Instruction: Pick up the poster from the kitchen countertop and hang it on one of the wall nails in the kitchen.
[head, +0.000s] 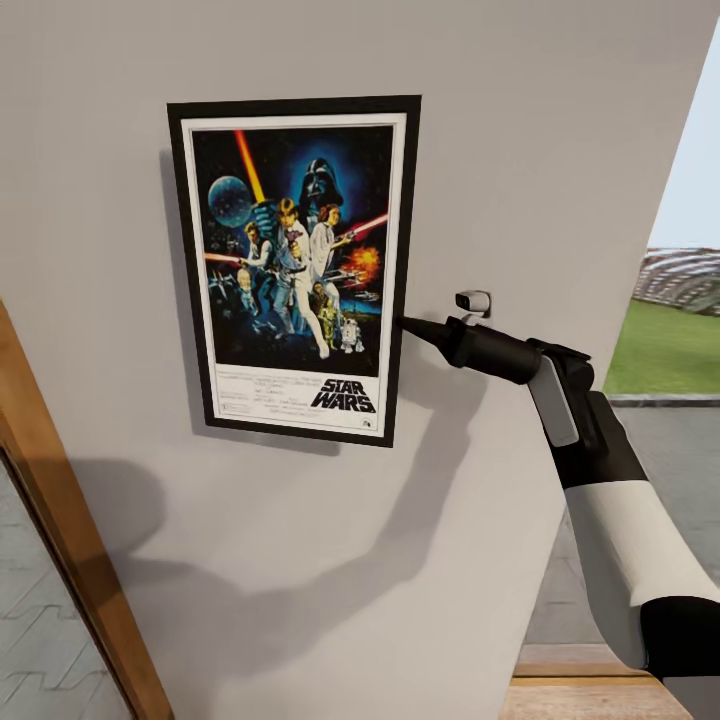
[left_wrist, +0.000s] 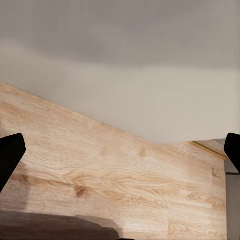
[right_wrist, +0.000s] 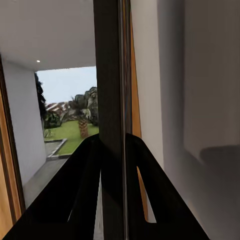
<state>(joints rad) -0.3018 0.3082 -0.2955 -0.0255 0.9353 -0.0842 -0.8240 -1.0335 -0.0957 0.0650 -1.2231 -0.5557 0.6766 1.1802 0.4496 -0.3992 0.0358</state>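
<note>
From the head camera I saw the poster (head: 295, 268) a little off the pale grey wall (head: 520, 120), upright with a slight lean, its "STAR WARS" title at the bottom. My right gripper (head: 405, 325) reached in from the right and met the poster's right edge a little below its middle. In the right wrist view the two black fingers (right_wrist: 82, 195) sat closed on the dark frame edge (right_wrist: 110, 75), one on each side of it, so I was holding the poster by that edge. A small white and grey fitting (head: 473, 301) stuck out of the wall just above the gripper's arm. A wooden door frame (head: 70, 530) ran down the lower left.

In the left wrist view the left gripper's fingertips (left_wrist: 11, 155) showed at opposite sides, spread wide, holding nothing, over a wood floor (left_wrist: 100, 175) and the base of a wall.
</note>
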